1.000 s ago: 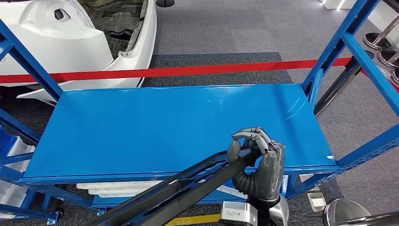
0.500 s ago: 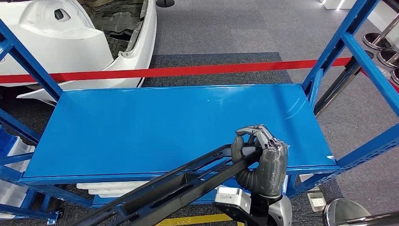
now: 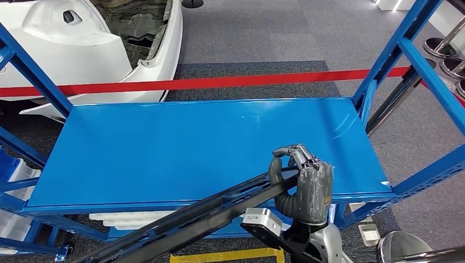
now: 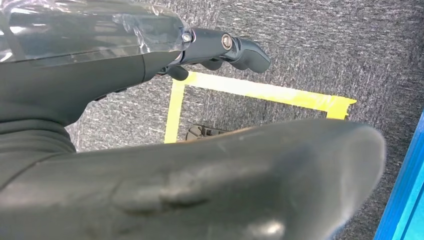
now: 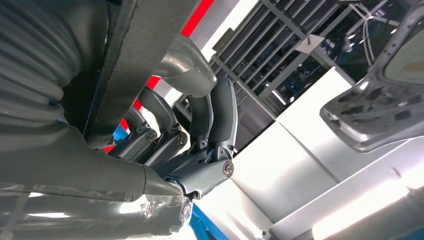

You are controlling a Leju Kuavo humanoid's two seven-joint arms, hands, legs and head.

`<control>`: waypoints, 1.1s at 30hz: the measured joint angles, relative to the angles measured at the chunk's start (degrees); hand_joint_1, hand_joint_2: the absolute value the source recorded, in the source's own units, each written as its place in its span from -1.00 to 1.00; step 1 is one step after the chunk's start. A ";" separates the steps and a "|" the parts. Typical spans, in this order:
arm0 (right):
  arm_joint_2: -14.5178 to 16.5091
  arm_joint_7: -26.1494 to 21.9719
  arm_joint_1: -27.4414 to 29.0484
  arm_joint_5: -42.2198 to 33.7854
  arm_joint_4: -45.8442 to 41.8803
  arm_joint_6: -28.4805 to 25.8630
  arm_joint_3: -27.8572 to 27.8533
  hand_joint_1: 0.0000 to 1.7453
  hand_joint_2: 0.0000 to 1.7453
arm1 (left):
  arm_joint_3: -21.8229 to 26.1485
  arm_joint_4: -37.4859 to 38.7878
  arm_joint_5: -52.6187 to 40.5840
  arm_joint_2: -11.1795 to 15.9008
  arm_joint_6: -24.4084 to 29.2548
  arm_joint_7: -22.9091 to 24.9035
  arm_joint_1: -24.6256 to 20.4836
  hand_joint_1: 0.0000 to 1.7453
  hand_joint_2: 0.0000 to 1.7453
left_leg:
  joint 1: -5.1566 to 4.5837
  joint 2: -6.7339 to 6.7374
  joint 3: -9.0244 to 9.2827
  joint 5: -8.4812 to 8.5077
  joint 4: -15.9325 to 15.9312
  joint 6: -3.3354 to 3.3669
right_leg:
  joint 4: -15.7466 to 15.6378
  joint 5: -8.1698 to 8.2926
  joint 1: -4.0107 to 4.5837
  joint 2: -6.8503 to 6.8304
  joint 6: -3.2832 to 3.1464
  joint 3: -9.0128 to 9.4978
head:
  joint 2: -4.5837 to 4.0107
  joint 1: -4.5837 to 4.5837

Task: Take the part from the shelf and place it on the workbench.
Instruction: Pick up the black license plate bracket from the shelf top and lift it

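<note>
1. Left hand: seen close in the left wrist view above grey carpet and yellow floor tape; whether its fingers are apart or together cannot be told.
2. Right hand: fingers are clamped around one end of the part.
3. Part: a long black frame-like piece, held slanting down toward the robot's left, its gripped end over the front edge of the shelf.
4. Shelf: blue deck, crossed beyond by a red barrier strap; a white car body stands behind.
5. Step judged: the part is gripped and carried off the shelf; the desk is not identified. The next move calls for a steady hold while turning, the long trailing end kept off the blue uprights.
</note>
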 joint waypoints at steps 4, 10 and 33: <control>-1.00 0.25 -0.82 0.19 0.32 -0.01 0.99 1.00 1.00 | 0.00 0.00 0.31 0.00 0.01 -0.01 0.00 -1.00 -1.00 | 0.00 0.00 0.00 0.00 0.00 0.00 | 0.00 0.00 0.00 0.00 0.00 0.00 | 0.00 0.00; -2.33 1.50 -1.72 0.56 0.56 0.00 2.31 1.00 1.00 | 0.00 0.00 0.62 0.00 0.03 -0.23 -0.01 -1.00 -1.00 | 0.00 0.00 0.00 0.00 0.00 0.00 | 0.00 0.00 0.00 0.00 0.00 0.01 | 0.00 0.02; -4.40 3.17 -2.14 2.58 0.69 -0.02 3.56 1.00 1.00 | -0.30 0.00 -0.88 0.00 -0.47 -1.01 -0.05 -1.00 -0.50 | -0.01 0.00 0.00 0.00 0.00 0.00 | 0.00 0.00 -0.01 0.00 0.00 0.00 | 0.00 0.00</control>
